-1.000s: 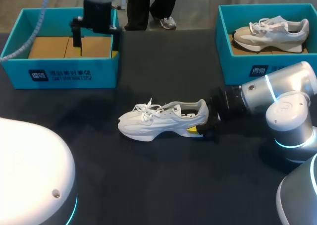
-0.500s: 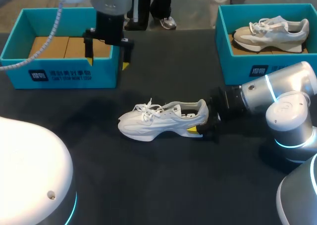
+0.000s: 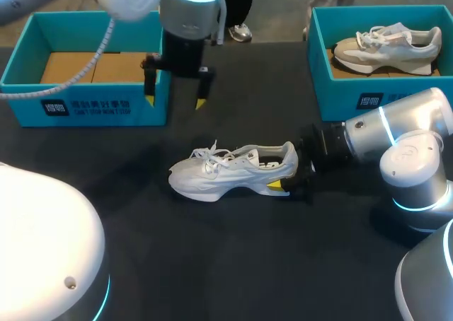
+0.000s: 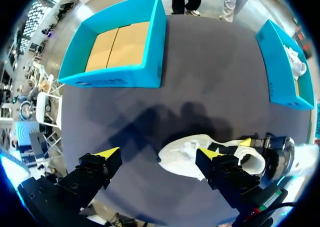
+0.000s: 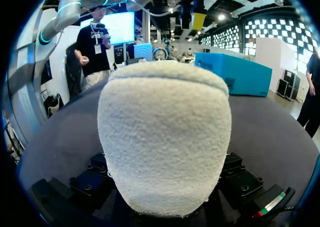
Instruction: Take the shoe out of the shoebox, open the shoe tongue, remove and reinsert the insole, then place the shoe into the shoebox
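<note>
**Shoe out, tongue next**

Head view: the shoe [image 3: 233, 171] lies on the table [image 3: 233, 257], near the shoebox [image 3: 85, 110]. The right gripper [image 3: 287, 177] clamps its heel. The left gripper [image 3: 175, 100] hangs wide open above, holding nothing. I judge tongue-opening comes next, so the left must descend onto the laces.

Left wrist view: here too the shoe's opening shows from above.

Right wrist view: the heel fills the gap, hiding both fingertips.

Shoe [image 3: 226, 172] centre, shoebox [image 3: 85, 107] rear-L, 2nd shoebox [image 3: 340, 98] rear-R
</note>
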Available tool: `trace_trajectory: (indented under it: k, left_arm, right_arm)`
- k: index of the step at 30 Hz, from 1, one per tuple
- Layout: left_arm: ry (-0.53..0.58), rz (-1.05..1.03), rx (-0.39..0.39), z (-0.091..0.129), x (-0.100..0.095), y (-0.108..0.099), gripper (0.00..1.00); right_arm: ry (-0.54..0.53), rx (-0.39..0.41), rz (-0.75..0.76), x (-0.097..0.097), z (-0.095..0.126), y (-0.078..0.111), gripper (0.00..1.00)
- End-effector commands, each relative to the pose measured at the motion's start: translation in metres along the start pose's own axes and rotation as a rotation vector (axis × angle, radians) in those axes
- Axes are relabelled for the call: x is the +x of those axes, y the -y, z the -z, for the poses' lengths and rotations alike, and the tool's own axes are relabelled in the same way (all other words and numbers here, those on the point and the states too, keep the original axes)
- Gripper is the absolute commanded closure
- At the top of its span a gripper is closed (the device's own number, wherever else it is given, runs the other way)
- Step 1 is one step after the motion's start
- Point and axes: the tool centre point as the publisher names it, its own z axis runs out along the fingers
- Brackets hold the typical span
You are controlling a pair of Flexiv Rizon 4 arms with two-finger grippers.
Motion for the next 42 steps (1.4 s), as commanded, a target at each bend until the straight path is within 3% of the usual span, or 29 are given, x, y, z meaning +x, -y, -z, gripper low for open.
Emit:
trace_trajectory:
  k: [1,24,42]
  left_arm:
    - [-0.004,0.030,0.010,-0.005,0.006,-0.012,0.00]
    - [-0.004,0.059,-0.007,-0.008,0.008,-0.018,0.00]
    - [-0.036,-0.057,-0.015,-0.010,0.062,-0.061,0.00]
  right_arm:
    - [0.000,0.001,0.000,-0.001,-0.005,0.001,1.00]
    - [0.000,0.001,0.000,-0.001,-0.005,0.001,1.00]
    - [0.000,0.001,0.000,-0.001,-0.005,0.001,1.00]
